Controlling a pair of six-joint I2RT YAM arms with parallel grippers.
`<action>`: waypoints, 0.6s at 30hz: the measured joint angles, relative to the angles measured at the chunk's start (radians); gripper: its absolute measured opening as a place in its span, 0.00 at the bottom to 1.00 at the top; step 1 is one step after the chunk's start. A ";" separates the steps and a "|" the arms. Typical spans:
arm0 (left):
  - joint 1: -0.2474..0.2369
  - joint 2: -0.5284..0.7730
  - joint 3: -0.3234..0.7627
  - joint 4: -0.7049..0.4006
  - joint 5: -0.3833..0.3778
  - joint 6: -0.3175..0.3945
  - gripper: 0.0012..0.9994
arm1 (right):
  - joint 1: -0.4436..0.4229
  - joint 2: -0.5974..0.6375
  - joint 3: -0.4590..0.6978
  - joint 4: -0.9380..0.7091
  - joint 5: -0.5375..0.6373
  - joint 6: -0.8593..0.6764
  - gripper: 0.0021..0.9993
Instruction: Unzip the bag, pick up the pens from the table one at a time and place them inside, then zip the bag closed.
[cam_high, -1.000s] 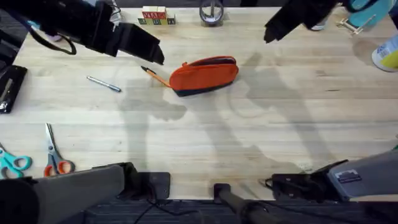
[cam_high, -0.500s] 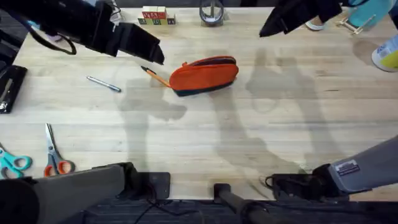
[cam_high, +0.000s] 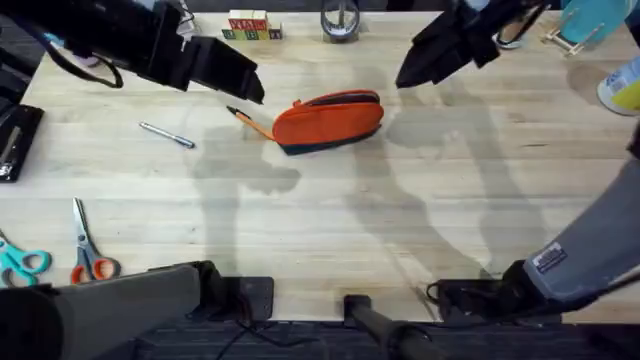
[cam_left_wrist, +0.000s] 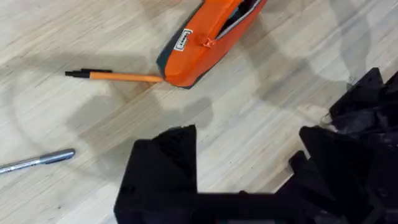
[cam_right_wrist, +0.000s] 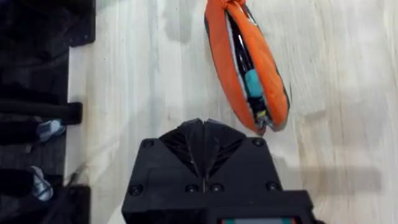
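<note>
The orange bag (cam_high: 328, 120) with a navy base lies on the table (cam_high: 330, 220) at the back centre. Its top zipper stands open (cam_right_wrist: 249, 68), showing dark and teal contents. An orange pen (cam_high: 250, 122) with a black end lies against the bag's left end (cam_left_wrist: 115, 76). A silver-grey pen (cam_high: 167, 134) lies further left (cam_left_wrist: 37, 160). My left gripper (cam_high: 248, 88) hovers above the orange pen, open and holding nothing (cam_left_wrist: 249, 162). My right gripper (cam_high: 408, 76) hangs just right of the bag, shut on nothing (cam_right_wrist: 202, 132).
Orange-handled scissors (cam_high: 90, 252) and teal-handled scissors (cam_high: 20, 262) lie at the front left. A black object (cam_high: 15, 140) sits at the left edge. Wooden blocks (cam_high: 248, 27) and a tape roll (cam_high: 340, 20) stand at the back, and a bottle (cam_high: 622, 85) at the right.
The right arm has swung left and slightly forward, coming closer to the bag's right end. The left arm, bag and pens have not moved.
</note>
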 joint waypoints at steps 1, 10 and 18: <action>0.000 0.000 0.000 0.000 0.000 0.000 1.00 | -0.001 0.016 0.000 0.005 -0.007 -0.019 0.03; 0.000 0.000 0.000 0.012 0.000 0.000 1.00 | -0.002 0.176 -0.001 0.143 -0.054 -0.125 0.03; 0.000 0.000 0.000 0.012 0.000 0.000 1.00 | -0.002 0.232 -0.001 0.190 -0.113 -0.150 0.03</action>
